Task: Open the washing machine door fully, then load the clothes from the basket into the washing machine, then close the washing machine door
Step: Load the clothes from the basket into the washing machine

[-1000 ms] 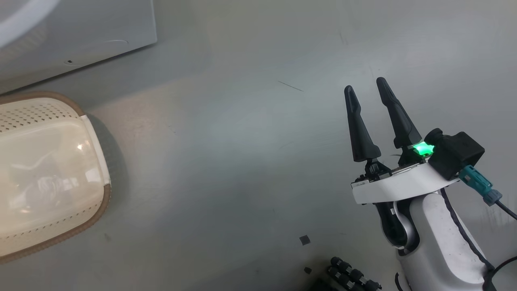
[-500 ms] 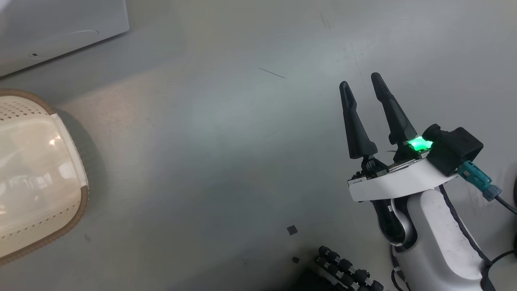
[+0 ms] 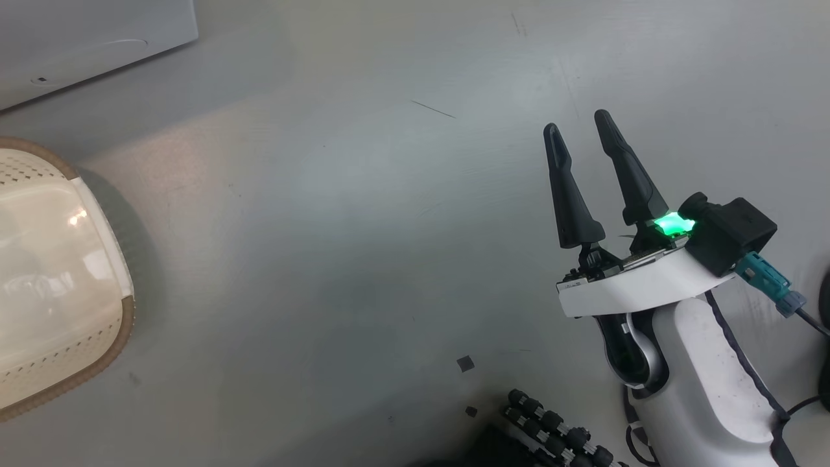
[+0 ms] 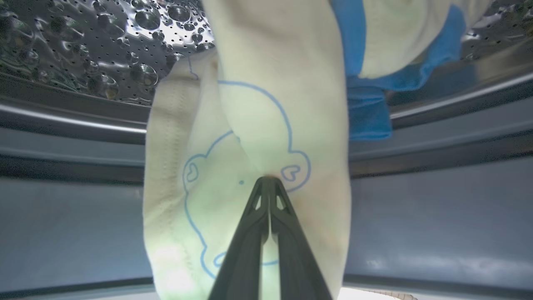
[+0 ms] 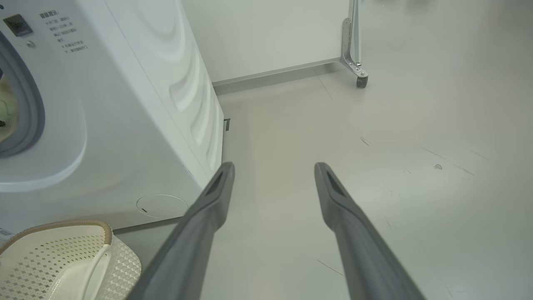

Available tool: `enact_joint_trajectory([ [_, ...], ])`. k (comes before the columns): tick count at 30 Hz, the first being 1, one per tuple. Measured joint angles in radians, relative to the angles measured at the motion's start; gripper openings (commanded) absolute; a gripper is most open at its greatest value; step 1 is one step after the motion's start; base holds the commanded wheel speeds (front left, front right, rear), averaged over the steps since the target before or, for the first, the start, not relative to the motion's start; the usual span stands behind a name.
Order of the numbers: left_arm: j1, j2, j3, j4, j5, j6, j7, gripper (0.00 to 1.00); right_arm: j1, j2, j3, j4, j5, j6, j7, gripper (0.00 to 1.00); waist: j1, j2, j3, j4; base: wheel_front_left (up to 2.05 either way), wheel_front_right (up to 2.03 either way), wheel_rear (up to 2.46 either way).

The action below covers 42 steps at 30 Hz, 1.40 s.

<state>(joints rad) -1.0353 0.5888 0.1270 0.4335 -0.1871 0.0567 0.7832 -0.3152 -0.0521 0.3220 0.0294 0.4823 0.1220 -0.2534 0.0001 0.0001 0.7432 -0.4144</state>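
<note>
**A:** Where are the clothes [image 4: 258, 125]?

**B:** Half in the washing machine [image 5: 125, 104]. The blue-trimmed end lies on the drum [image 4: 104, 41]. The rest trails out across the rubber ring [image 4: 437, 200] at the machine's mouth.

**A:** Left tool [image 4: 268, 183]?

**B:** Closed, fingers tight together, at the machine's mouth. The tips look pinched on a small fold at the bear print. It's a thin bite, by the look of it.

**A:** Right tool [image 3: 576, 120]?

**B:** Wide open, holding nothing, over the floor [image 3: 356, 227] off the machine's front corner. The basket [image 5: 125, 258] sits at the foot of the machine's front. There's no cloth in the part of it I can see.

**A:** What can go wrong?

**B:** Three things.
1. The pinch slips. It's a small fold of soft fabric, so a quick push inward could pull it free, and the tail would drop back over the ring.
2. The push only bunches the cloth. If the fingers drive along the fabric and don't carry it, the loose end stays outside the machine.
3. Any cloth left on the ring gets trapped when the door shuts, so the door won't latch.

**A:** And the fingers against the drum?

**B:** The tips are shut and pointed. Going too deep could scrape the steel or snag the fabric.
</note>
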Motion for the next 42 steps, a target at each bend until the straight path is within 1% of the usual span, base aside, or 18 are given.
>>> enact_joint_trajectory([
  [5, -0.032, 0.000, -0.002, -0.005, -0.001, -0.004, -0.004, 0.00, -0.007, 0.003, 0.000, -0.002, 0.000, 0.000, 0.000, 1.00, 0.0000, 0.0000, 0.009, 0.003, 0.00, 0.00, 0.00],
  [14, -0.092, 0.021, -0.013, -0.022, 0.008, -0.010, -0.056, 0.00, -0.014, 0.003, 0.000, -0.002, 0.008, 0.000, 0.000, 1.00, -0.0001, 0.0000, 0.024, 0.005, 0.00, 0.00, 0.00],
  [21, -0.114, 0.016, -0.011, -0.018, 0.010, -0.010, -0.104, 0.00, -0.027, 0.004, -0.004, -0.004, 0.009, 0.000, 0.000, 1.00, -0.0001, 0.0000, 0.030, 0.008, 0.00, 0.00, 0.00],
  [27, -0.115, -0.042, -0.008, -0.017, -0.012, -0.010, -0.196, 0.00, -0.030, 0.006, -0.030, -0.004, 0.008, 0.000, 0.000, 1.00, -0.0001, 0.0000, 0.025, 0.026, 0.00, 0.00, 0.00],
  [31, -0.100, -0.063, 0.006, -0.020, -0.026, -0.010, -0.278, 0.00, -0.031, 0.006, -0.037, -0.003, -0.002, 0.000, 0.000, 1.00, -0.0001, 0.0000, 0.015, 0.043, 0.00, 0.00, 0.00],
  [38, 0.008, -0.125, 0.046, -0.024, -0.069, -0.010, -0.438, 0.00, -0.032, -0.014, -0.067, 0.000, -0.021, 0.000, 0.000, 1.00, -0.0001, 0.0000, -0.017, 0.079, 0.00, 0.00, 0.00],
  [39, 0.008, -0.125, 0.046, -0.024, -0.069, -0.010, -0.438, 0.00, -0.032, -0.014, -0.067, 0.000, -0.021, 0.000, 0.000, 1.00, -0.0001, 0.0000, -0.017, 0.079, 0.00, 0.00, 0.00],
  [42, 0.052, -0.148, 0.068, -0.028, -0.090, -0.010, -0.512, 0.00, -0.031, -0.017, -0.081, 0.003, -0.028, 0.000, 0.000, 1.00, -0.0001, 0.0000, -0.032, 0.097, 0.00, 0.00, 0.00],
])
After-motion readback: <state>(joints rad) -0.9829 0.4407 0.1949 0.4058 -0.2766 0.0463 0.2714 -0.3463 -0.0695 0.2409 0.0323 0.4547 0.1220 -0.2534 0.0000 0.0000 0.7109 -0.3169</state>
